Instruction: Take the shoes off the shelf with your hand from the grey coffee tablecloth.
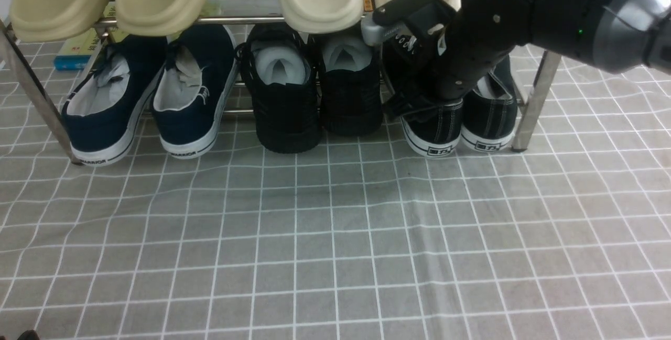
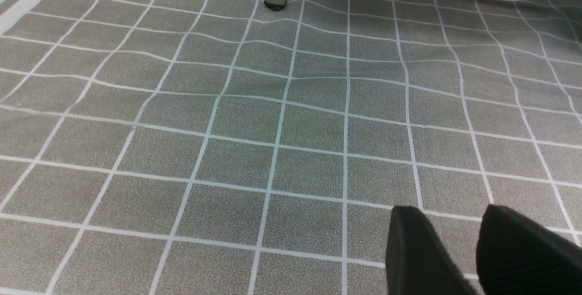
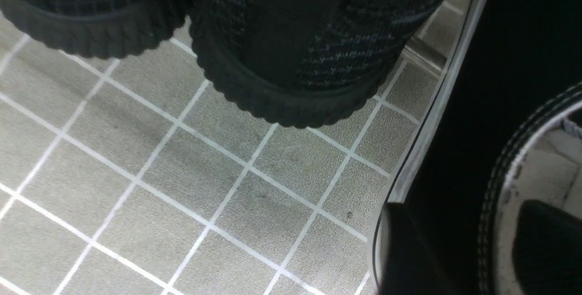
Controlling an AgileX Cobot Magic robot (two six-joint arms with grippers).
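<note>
While the shoes sit at the right end of the lower tier of the shelf, heels toward the near side and just right of the all-black sneakers, the right gripper straddles the left shoe's collar, jaws parted, one finger inside and one outside. The left gripper hovers empty, fingers apart, over the grey coffee tablecloth.

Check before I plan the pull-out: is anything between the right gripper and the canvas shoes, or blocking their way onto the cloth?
Nothing visible: the right gripper straddles one shoe's collar; the tablecloth before it is bare.
</note>
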